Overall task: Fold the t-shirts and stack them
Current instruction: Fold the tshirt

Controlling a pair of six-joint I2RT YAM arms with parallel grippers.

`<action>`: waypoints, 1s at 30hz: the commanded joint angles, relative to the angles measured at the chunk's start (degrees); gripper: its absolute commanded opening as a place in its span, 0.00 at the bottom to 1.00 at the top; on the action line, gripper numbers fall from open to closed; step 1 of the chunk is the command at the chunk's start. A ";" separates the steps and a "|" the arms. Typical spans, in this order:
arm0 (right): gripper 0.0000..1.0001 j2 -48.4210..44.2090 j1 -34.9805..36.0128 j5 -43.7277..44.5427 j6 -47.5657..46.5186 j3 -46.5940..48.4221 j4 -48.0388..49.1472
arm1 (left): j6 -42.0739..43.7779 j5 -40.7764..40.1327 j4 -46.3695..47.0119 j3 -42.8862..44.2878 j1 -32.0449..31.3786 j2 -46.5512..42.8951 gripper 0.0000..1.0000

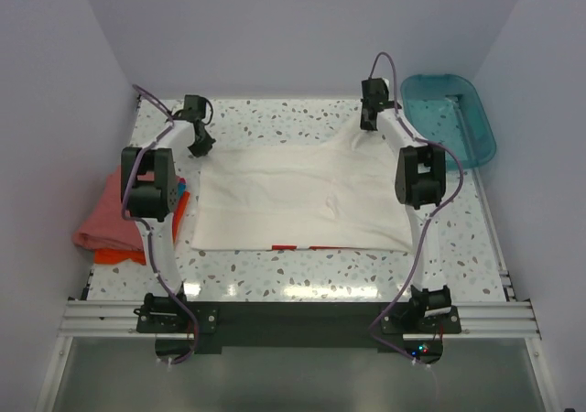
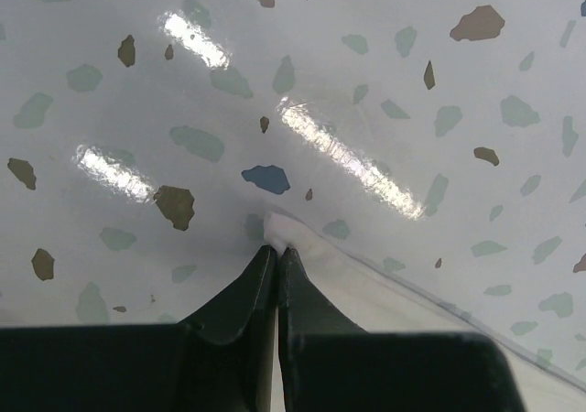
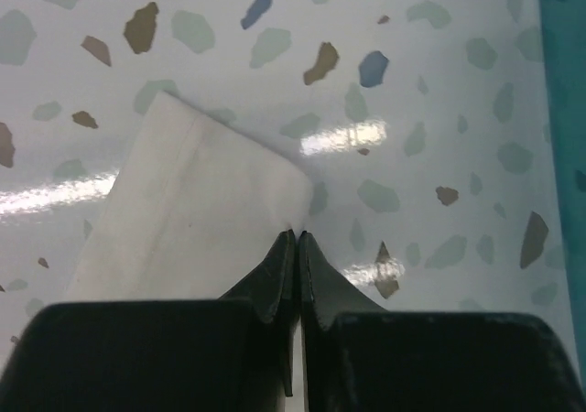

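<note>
A large white t-shirt point(image 1: 302, 197) lies spread flat mid-table, with a strip of red print point(image 1: 293, 245) showing at its near edge. My left gripper point(image 1: 200, 145) is at the shirt's far left corner. In the left wrist view its jaws point(image 2: 276, 247) are shut, pinching a small tip of white cloth point(image 2: 366, 284). At the far right corner is my right gripper point(image 1: 369, 119). Its jaws point(image 3: 298, 233) are shut right on the corner edge of the white cloth point(image 3: 201, 211). Folded salmon-pink, orange-red and blue t-shirts point(image 1: 105, 220) are piled at the table's left edge.
A teal translucent tub point(image 1: 449, 114) stands at the back right, and its wall point(image 3: 563, 110) shows close to the right gripper. White walls enclose the speckled table point(image 1: 275, 275) on three sides. The left arm's elbow point(image 1: 146, 183) hangs over the shirt pile.
</note>
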 commanded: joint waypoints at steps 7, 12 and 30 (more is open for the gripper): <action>0.26 -14.22 -4.42 -3.18 6.97 -13.76 5.50 | 1.52 0.78 3.36 -3.35 1.25 -5.54 0.00; 0.52 -13.70 -4.24 -6.89 3.81 -12.63 9.98 | 1.96 2.98 4.42 -3.26 1.25 -5.10 0.00; 0.55 -2.80 1.12 -5.32 -6.66 -1.29 5.07 | 3.19 4.21 5.13 -2.03 1.25 -4.22 0.00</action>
